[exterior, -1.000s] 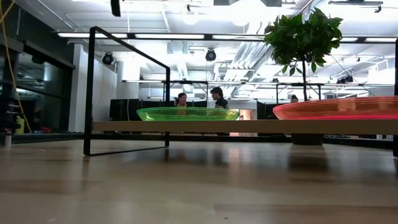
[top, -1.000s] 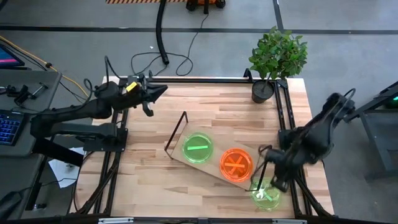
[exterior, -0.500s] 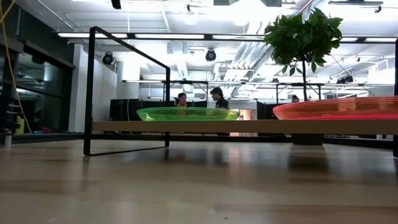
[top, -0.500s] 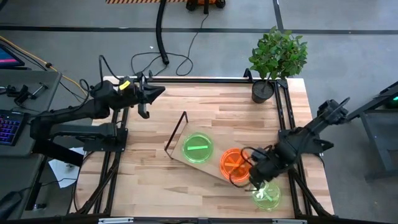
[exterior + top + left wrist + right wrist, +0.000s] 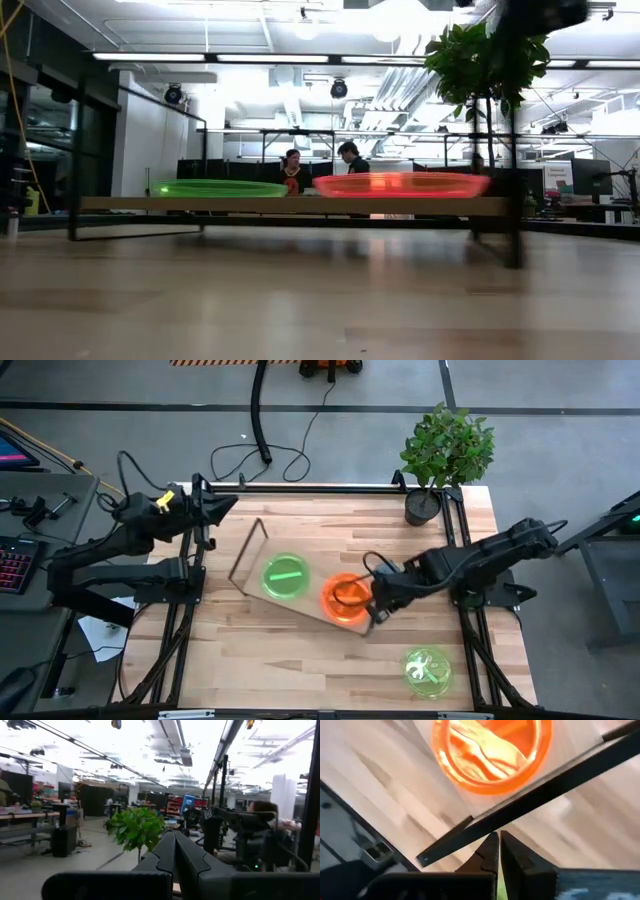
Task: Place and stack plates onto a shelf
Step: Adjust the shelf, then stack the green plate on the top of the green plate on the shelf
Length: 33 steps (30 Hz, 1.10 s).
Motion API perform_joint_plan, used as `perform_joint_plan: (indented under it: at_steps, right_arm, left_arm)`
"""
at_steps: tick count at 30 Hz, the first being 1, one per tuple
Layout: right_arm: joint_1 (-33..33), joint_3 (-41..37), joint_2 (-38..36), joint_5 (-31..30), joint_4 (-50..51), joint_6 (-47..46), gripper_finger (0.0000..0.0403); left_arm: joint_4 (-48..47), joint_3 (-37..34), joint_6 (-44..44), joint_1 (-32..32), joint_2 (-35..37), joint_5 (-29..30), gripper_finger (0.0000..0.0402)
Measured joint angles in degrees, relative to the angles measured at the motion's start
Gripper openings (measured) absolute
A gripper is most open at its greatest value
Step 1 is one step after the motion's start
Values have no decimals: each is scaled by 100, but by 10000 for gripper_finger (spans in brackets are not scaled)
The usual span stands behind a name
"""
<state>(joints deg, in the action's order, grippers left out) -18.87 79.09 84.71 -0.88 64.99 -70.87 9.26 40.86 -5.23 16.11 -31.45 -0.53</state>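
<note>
The shelf (image 5: pixel 313 593) lies slantwise mid-table, a light-wood board with black end frames. On it sit a green plate (image 5: pixel 285 575) and an orange plate (image 5: pixel 345 598); the low view shows the same green plate (image 5: pixel 220 187) and orange plate (image 5: pixel 400 184) resting on the board (image 5: pixel 300 205). A second green plate (image 5: pixel 428 670) lies flat on the tabletop near the near right corner. My right gripper (image 5: pixel 377 610) is shut at the shelf's right end. My left gripper (image 5: pixel 230 503) is shut and waits above the far left corner. My right gripper meets the black frame bar (image 5: pixel 530 800) at the shelf's right end with its shut fingertips (image 5: pixel 492 842), coming low from the table's right and lying across the bar. It grips nothing. The shelf stays flat on the table with both plates on it.
A potted plant (image 5: pixel 445 450) stands at the far right corner. Black rails run along the table's left, far and right edges. Bare wood shows between the shelf and the near edge. People stand in the room beyond the table (image 5: pixel 320 160).
My right gripper left the loose green plate and swung toward the table's left and far side, reaching the shelf's right end frame. The shelf, with both plates on it, slid toward the left. My left gripper drew back a little toward the left edge.
</note>
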Motion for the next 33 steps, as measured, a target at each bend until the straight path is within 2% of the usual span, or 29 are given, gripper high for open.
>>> perform_joint_plan:
  at_steps: [4,9,13,15,18,21,24,28,33]
  right_arm:
    - [227,4,-69,153,-52,533,0]
    - [-176,7,-419,442,366,633,0]
    - [-832,-123,-736,546,1056,-34,0]
    - [-1263,-446,-963,770,1152,-557,0]
    - [-1917,-1252,-1404,1197,346,-1514,0]
    - [-2474,-2188,-1825,1163,-1024,-2383,0]
    - [-2743,-2907,-2042,939,-1899,-2913,0]
    - [-2813,-3571,-2085,826,-2377,-2786,21]
    - [-2763,-4304,-2085,890,-2689,-2362,100]
  left_arm:
    - [-86,2,-3,-1,147,138,0]
    - [-108,4,-35,-1,145,142,0]
    - [-116,4,-51,-1,73,142,0]
    - [-116,4,-51,-1,34,142,0]
    - [-114,4,-53,-1,-20,142,0]
    - [-112,4,-66,-1,-119,142,0]
    - [-81,4,-68,-3,-207,142,0]
    - [47,4,-129,-3,-338,139,0]
    - [336,4,-562,-3,-481,122,0]
